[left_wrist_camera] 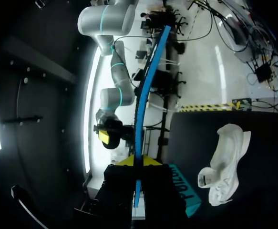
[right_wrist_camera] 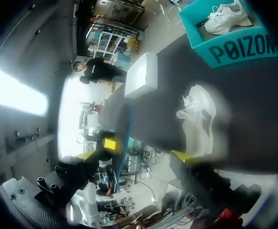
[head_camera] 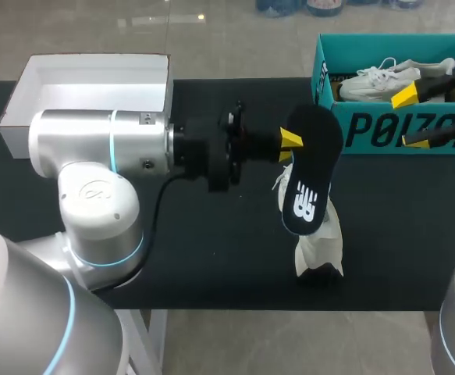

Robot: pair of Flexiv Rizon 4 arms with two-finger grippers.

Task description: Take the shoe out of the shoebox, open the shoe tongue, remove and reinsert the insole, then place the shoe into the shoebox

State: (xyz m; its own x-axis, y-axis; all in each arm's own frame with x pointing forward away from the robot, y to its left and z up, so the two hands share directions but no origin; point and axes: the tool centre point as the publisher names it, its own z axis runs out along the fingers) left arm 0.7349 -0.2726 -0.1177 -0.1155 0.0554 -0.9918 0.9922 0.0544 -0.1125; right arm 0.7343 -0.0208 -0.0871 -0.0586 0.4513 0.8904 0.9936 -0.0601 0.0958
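**A:** Which of your arms is nearer?

**B:** Outside the shoebox (head_camera: pixel 332 129), your shoe (head_camera: pixel 318 248) lies lengthwise, near-to-far. The insole (head_camera: pixel 309 168) hangs aligned above it, pinched by your left gripper (head_camera: pixel 289 141). Your right gripper (head_camera: pixel 410 119) is spread open at the box.

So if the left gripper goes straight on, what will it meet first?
Probably the right gripper, just off its line past the insole it holds; the shoebox looks lower. Depth is unclear.

matt black insole (head_camera: pixel 313 156), white cloth shoe (head_camera: pixel 318 244), teal cardboard shoebox (head_camera: pixel 367 131), matt dark table (head_camera: pixel 211 266).
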